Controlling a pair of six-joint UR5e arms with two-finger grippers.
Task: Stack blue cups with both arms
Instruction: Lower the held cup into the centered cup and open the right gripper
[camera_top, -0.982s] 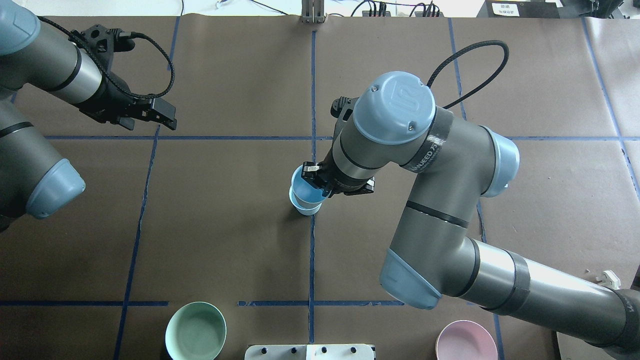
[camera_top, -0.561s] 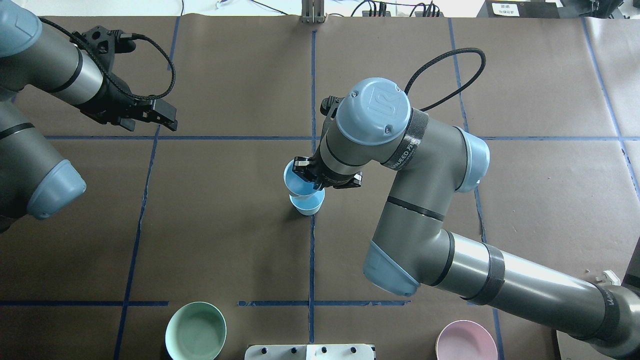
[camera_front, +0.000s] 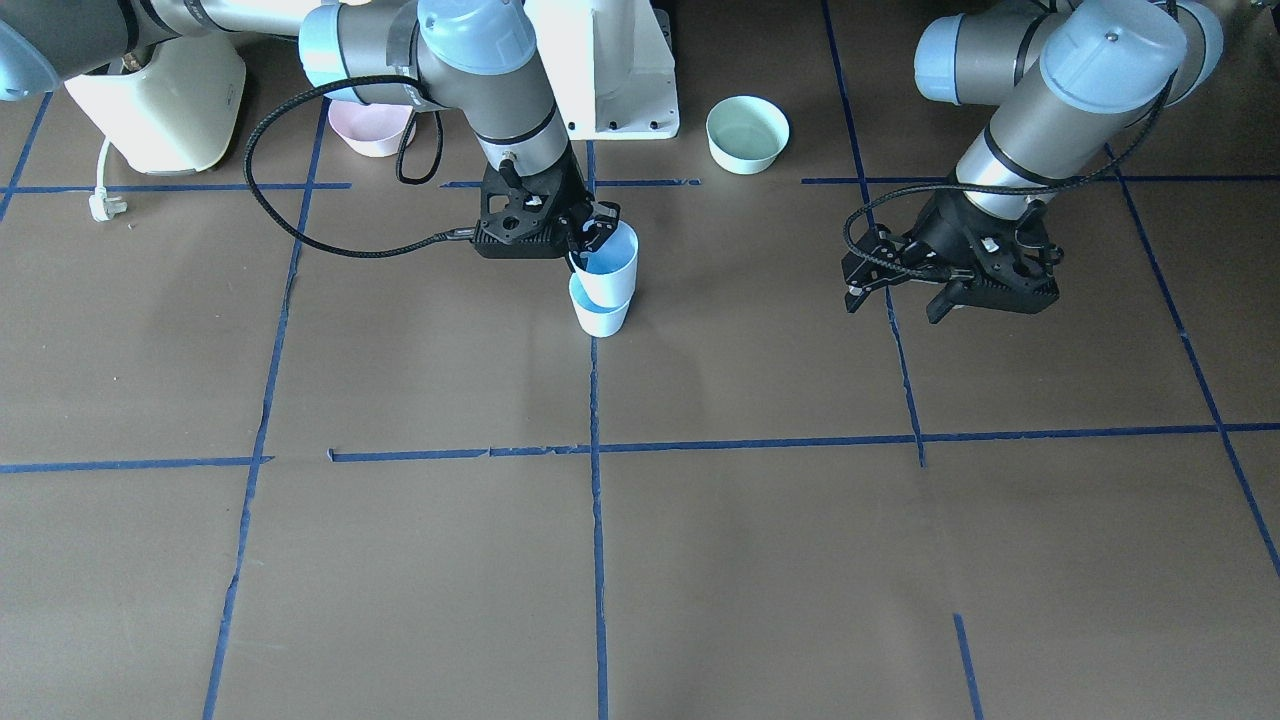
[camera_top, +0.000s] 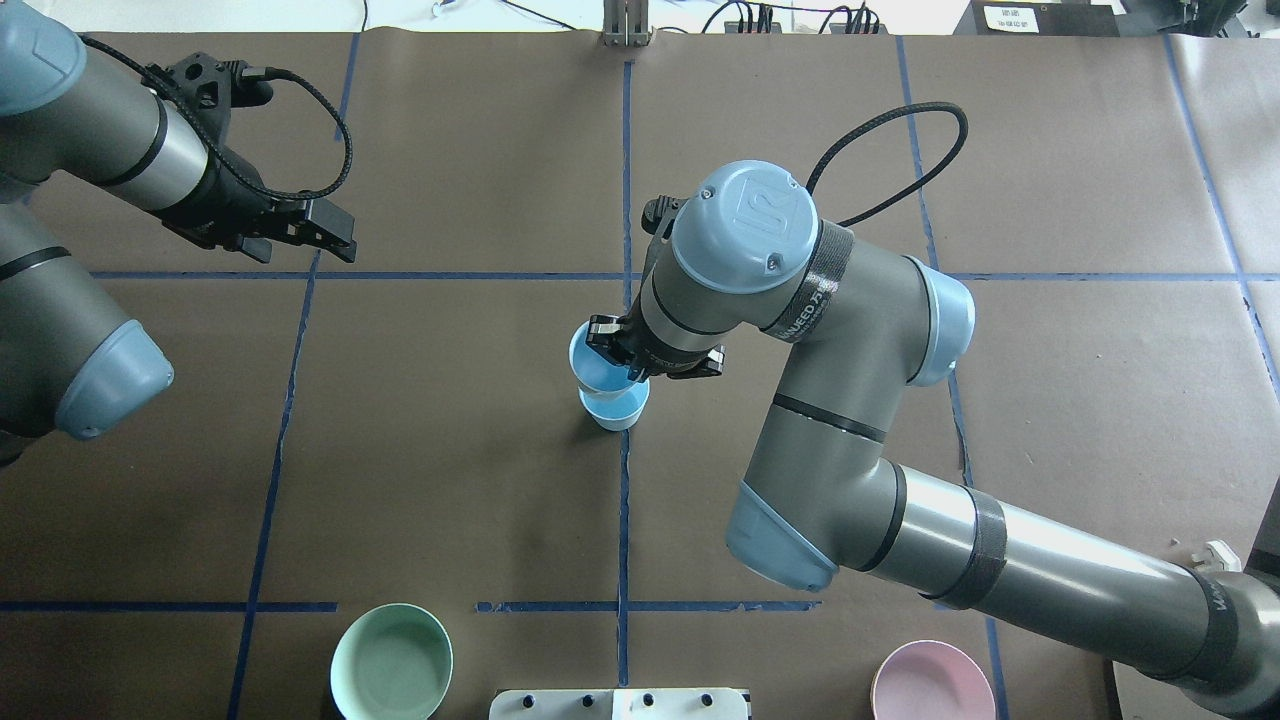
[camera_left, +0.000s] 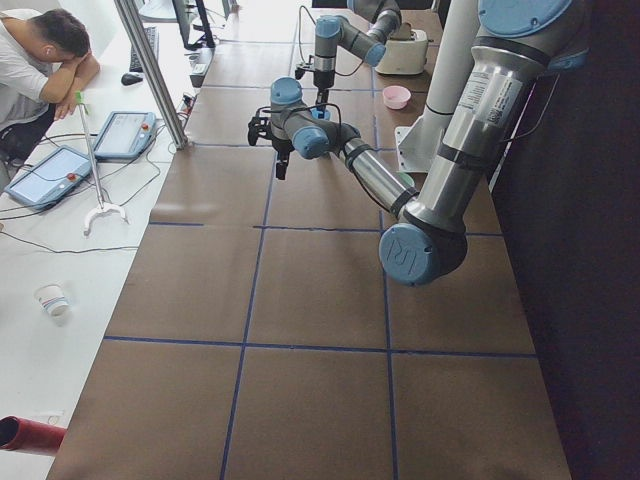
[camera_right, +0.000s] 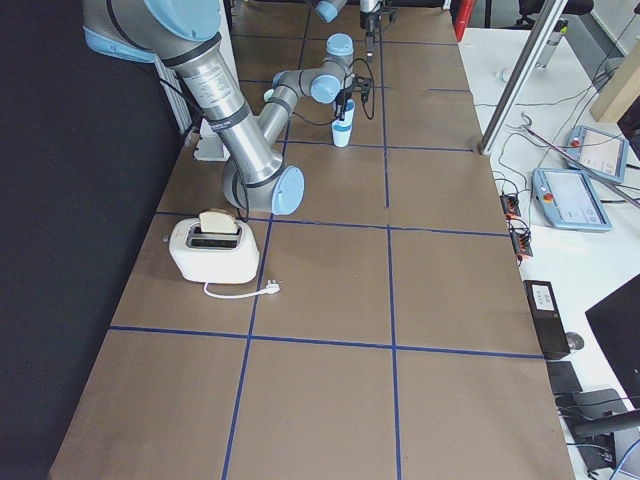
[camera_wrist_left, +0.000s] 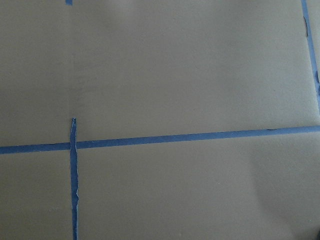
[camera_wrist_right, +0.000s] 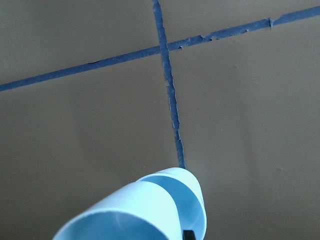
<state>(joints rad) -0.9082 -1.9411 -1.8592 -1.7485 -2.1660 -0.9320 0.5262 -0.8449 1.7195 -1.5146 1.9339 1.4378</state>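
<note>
Two pale blue cups are at the table's centre. The lower blue cup (camera_top: 616, 410) (camera_front: 600, 316) stands upright on a blue tape line. My right gripper (camera_top: 614, 352) (camera_front: 590, 236) is shut on the rim of the upper blue cup (camera_top: 596, 364) (camera_front: 608, 266). It holds this cup tilted, with its base in the lower cup's mouth. The held cup fills the bottom of the right wrist view (camera_wrist_right: 135, 215). My left gripper (camera_top: 340, 231) (camera_front: 893, 303) is open and empty, far to the left above the table. The left wrist view shows only paper and tape.
A mint-green bowl (camera_top: 391, 662) (camera_front: 747, 133) and a pink bowl (camera_top: 933, 683) (camera_front: 370, 128) sit at the robot's side of the table, beside the white pedestal base (camera_front: 610, 70). A cream toaster (camera_front: 160, 90) stands at the right end. A person (camera_left: 40, 60) sits beyond the far edge.
My right arm has moved the held cup a little left and away from the robot, over the standing cup, then almost stopped. My left arm has barely moved.
</note>
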